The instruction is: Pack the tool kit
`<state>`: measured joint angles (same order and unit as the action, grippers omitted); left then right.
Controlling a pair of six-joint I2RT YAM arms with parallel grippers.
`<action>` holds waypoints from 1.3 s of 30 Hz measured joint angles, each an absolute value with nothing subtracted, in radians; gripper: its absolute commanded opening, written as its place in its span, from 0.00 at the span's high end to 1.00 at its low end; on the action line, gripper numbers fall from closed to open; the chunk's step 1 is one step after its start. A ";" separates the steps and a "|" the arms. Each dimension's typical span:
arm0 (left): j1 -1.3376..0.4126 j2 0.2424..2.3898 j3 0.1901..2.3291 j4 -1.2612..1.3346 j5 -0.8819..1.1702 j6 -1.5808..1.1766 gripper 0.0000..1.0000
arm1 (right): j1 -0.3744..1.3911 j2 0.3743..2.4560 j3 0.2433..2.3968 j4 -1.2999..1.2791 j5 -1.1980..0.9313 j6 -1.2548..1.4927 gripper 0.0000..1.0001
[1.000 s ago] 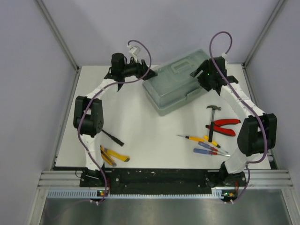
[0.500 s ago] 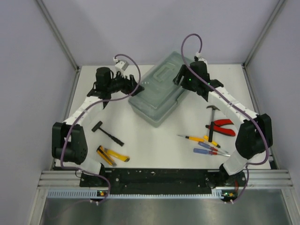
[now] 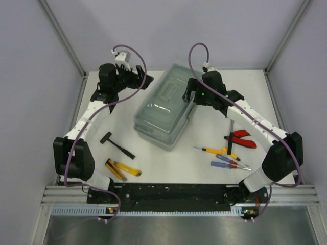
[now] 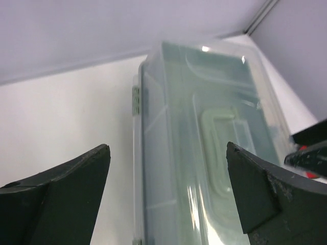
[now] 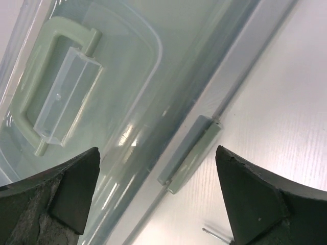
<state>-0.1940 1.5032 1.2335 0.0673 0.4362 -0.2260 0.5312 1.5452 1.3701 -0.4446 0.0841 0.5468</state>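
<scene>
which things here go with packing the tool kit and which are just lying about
For the job: toolbox, black hammer, yellow pliers, red pliers, screwdrivers, second hammer, half hidden.
Just lying about: nothing loose; only the table and the purple cables.

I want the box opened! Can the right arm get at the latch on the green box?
Probably yes: the right gripper hangs open right over the latch on the toolbox, nothing between.
</scene>
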 measured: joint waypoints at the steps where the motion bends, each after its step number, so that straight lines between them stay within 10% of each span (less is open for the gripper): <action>1: -0.185 1.525 1.270 0.070 0.453 -0.247 0.02 | 0.526 1.538 1.372 -0.452 0.088 0.543 0.08; 17: -0.167 1.769 1.392 -0.061 0.704 -0.499 0.11 | 0.344 1.438 1.243 -0.501 -0.063 0.659 0.20; 39: -0.131 1.332 0.911 0.048 0.626 -0.512 0.15 | 0.391 1.635 1.174 -0.309 -0.292 0.731 0.25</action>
<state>-0.1307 1.3319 0.9108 0.0483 0.6262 -0.5121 0.3912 1.6352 1.1744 -0.3092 -0.2920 0.7311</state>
